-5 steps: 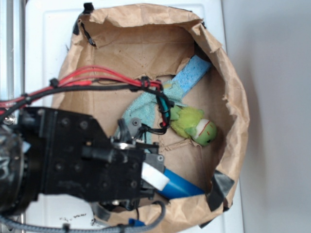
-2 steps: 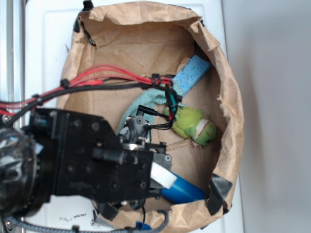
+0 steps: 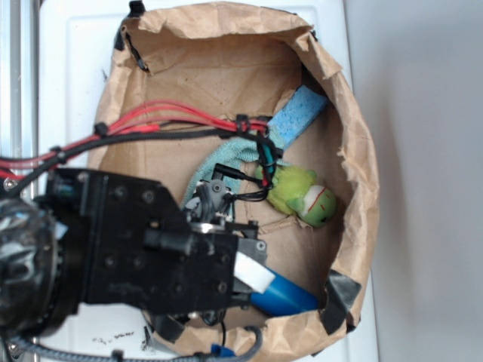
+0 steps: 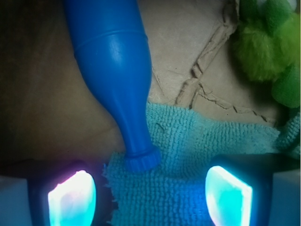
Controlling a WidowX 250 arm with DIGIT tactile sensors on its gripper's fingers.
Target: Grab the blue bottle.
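**Operator:** White panelling (image 3: 75, 68) forms the base surface in the exterior view. Report what sits on it.

**Arm:** A brown paper bag (image 3: 355, 151), torn open into a shallow basin, lies on that surface. My black housing (image 3: 128, 249) covers the lower left of the bag. Red and black cables (image 3: 173, 121) run across it from the left edge. The blue bottle (image 3: 285, 294) lies on the bag floor at the lower right, with only its wider end visible past my housing. A green plush toy (image 3: 302, 194) lies above it, apart from it. A pale blue sponge (image 3: 302, 113) leans toward the upper right wall. A teal cloth (image 3: 226, 162) lies between sponge and housing. Black tape (image 3: 339, 298) patches the rim near the bottle.

**Operator:** Report the wrist view.

**Arm:** My gripper (image 4: 150, 195) is spread wide; both pads glow at the lower edge. The blue bottle (image 4: 113, 61) lies lengthwise away from me, body at the top, neck pointing toward me. Its cap end rests on the teal cloth (image 4: 188, 141), between my pads and nearer the left one, touching neither. The green plush toy (image 4: 270, 52) occupies the upper right corner.

**Operator:** Contact status?

**Arm:** Nothing is clamped.
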